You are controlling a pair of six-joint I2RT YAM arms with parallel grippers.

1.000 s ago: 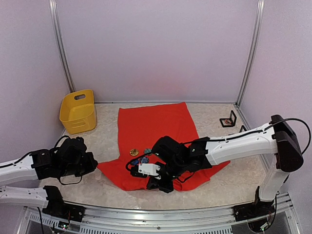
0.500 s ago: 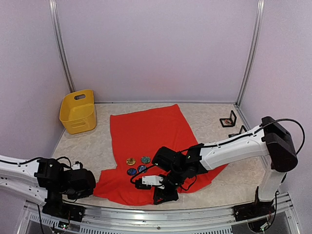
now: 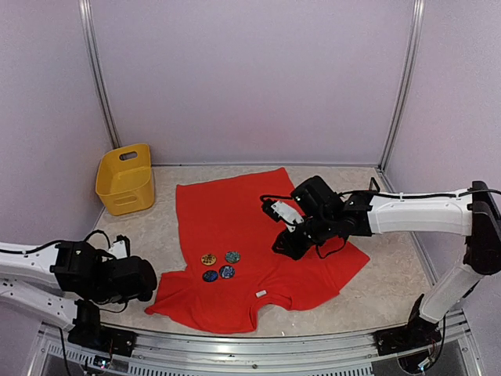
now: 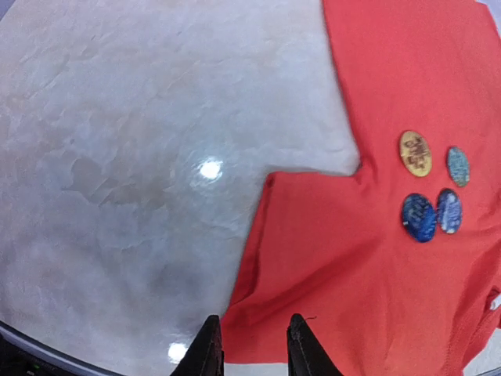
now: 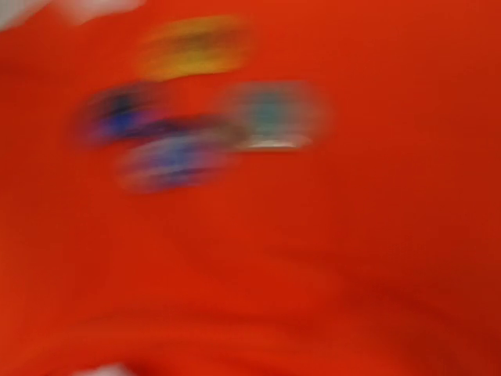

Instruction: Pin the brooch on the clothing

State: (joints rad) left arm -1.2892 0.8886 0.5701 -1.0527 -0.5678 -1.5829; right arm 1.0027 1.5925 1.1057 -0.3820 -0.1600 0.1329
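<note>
top external: right gripper [image 3: 285,244], opening unclear, has pulled back off the t-shirt [image 3: 235,207], now flatter, brooches [image 3: 227,271] exposed for pinning; left gripper [image 4: 252,354] slightly parted, empty.

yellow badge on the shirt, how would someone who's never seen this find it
Find the big red T-shirt spread on the table. Four round badges cluster on its left half, toward the front. The yellow badge is the only warm-coloured one; the rest are teal or blue.
</note>
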